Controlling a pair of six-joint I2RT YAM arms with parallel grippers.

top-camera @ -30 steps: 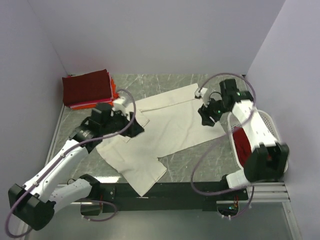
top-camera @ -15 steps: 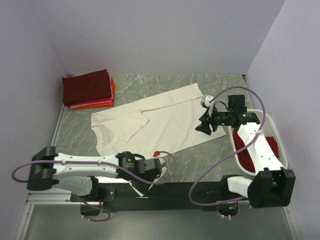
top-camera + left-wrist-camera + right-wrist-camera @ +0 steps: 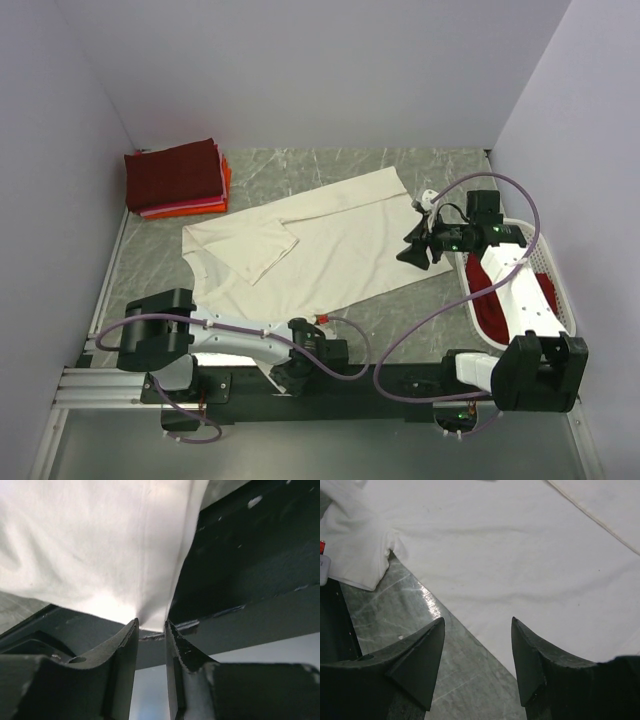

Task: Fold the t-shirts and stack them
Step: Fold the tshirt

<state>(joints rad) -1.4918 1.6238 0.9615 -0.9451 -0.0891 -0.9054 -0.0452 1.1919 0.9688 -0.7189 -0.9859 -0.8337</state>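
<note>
The large cream-white t-shirt [image 3: 320,245] lies spread across the marble table, one sleeve reaching over the near edge. My left gripper [image 3: 290,372] is low at that edge. In the left wrist view its jaws [image 3: 151,625] stand narrowly apart, with the hanging corner of the cream cloth [image 3: 100,545] right at their tips. My right gripper [image 3: 412,255] is open and empty, hovering over the shirt's right hem [image 3: 520,545], with jaws [image 3: 477,622] wide apart. A folded stack with a dark maroon shirt [image 3: 175,175] on top and orange-pink layers below sits at the back left.
A white lattice basket [image 3: 545,250] at the right edge holds a bright red shirt [image 3: 495,305]. The black frame rail [image 3: 250,555] runs along the near edge beside my left gripper. Bare marble [image 3: 395,610] shows beside the hem.
My left arm has swung from the shirt's folded-in far sleeve down to the near edge, to the sleeve corner. My right gripper has barely moved over the hem.
</note>
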